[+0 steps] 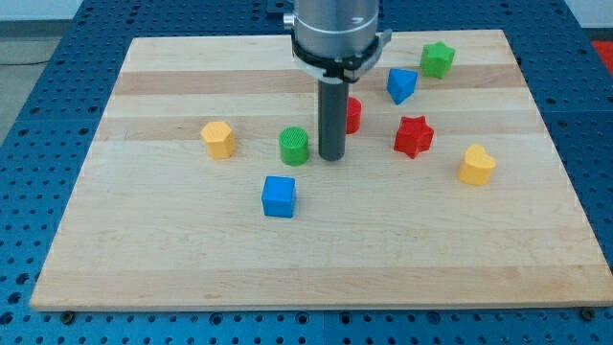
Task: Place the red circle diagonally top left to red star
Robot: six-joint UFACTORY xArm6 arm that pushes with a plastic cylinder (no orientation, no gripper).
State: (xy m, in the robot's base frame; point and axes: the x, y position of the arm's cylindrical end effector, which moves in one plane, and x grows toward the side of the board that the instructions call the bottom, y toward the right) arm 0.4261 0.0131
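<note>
Resting my tip [332, 157] free on board — red circle [352, 115] behind rod, seemingly touching | red star [414, 136] right

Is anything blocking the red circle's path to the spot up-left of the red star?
Nothing visible. The red circle, partly hidden behind my tip, already sits up-left of the red star, bare board between them.

Pale wooden board [192, 249], smooth and matt; rod [332, 120] dull dark metal.
</note>
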